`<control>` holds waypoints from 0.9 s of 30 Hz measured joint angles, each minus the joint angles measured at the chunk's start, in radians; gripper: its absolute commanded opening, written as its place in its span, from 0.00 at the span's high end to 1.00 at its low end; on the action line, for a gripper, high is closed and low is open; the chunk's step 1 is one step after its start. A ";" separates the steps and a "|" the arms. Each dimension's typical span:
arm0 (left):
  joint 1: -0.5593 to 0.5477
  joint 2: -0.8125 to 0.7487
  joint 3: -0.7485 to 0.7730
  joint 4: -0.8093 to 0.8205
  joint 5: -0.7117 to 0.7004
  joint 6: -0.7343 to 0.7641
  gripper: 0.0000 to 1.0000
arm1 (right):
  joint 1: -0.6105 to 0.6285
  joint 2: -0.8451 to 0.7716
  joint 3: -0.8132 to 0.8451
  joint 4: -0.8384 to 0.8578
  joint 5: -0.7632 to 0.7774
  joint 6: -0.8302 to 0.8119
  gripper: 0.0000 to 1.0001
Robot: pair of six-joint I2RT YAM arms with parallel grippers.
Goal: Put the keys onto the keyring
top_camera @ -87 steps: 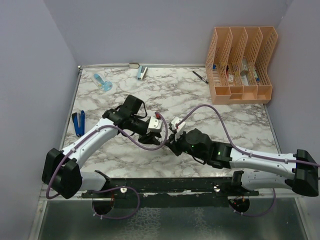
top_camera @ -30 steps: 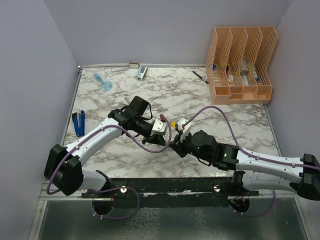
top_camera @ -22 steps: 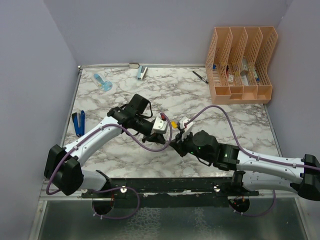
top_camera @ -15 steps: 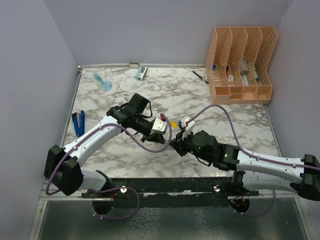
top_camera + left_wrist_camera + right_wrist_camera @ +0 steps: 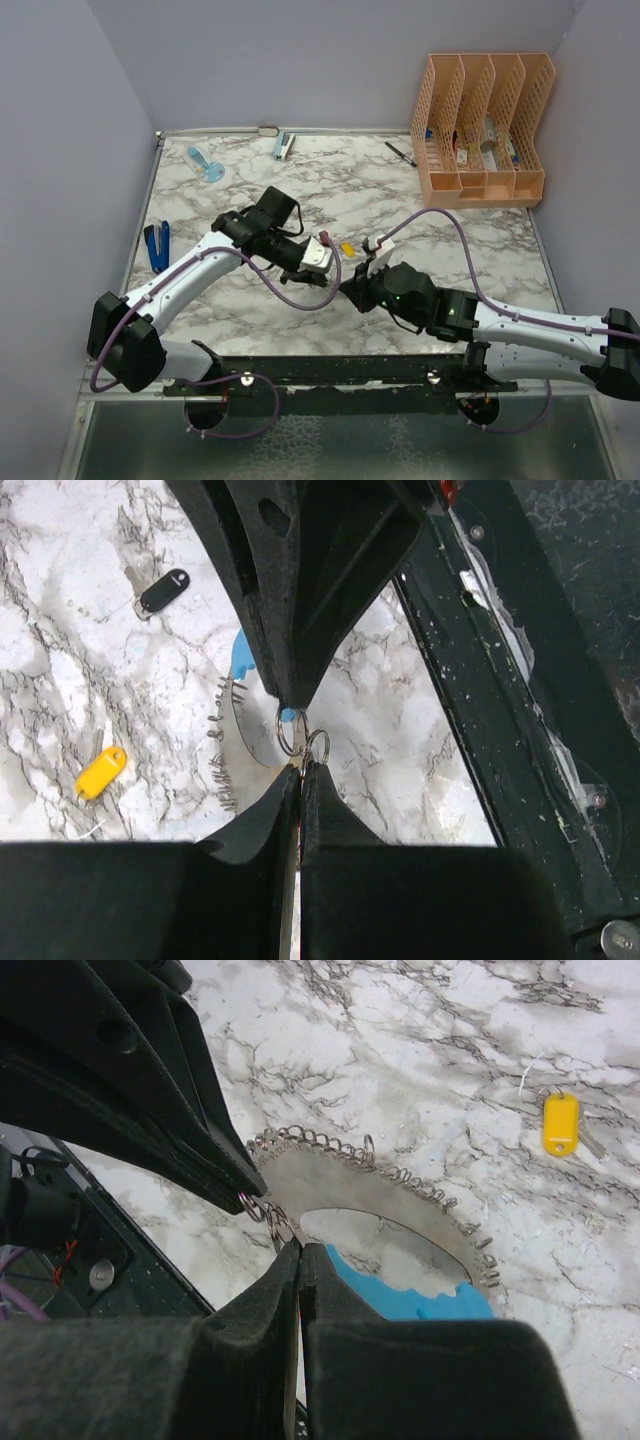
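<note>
Logging grip: my left gripper has its black fingers pressed together on a small wire ring at the edge of the gray metal keyring. It is a flat loop fringed with wire coils, one curved section in light-blue plastic. My right gripper pinches the neighbouring ring, tip to tip with the left. Both arms reach inward and meet over the marbled tabletop. A yellow tagged key and a black tagged key lie loose on the marble, apart from the loop.
</note>
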 measured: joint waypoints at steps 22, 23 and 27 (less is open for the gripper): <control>0.050 -0.022 0.033 -0.099 -0.095 0.071 1.00 | 0.000 -0.077 -0.063 0.074 -0.009 -0.180 0.65; 0.050 -0.022 0.034 -0.116 -0.095 0.090 1.00 | 0.000 -0.083 -0.066 0.092 -0.018 -0.216 0.64; 0.050 -0.023 0.055 -0.179 -0.095 0.153 1.00 | 0.000 -0.117 -0.090 0.158 -0.069 -0.349 0.62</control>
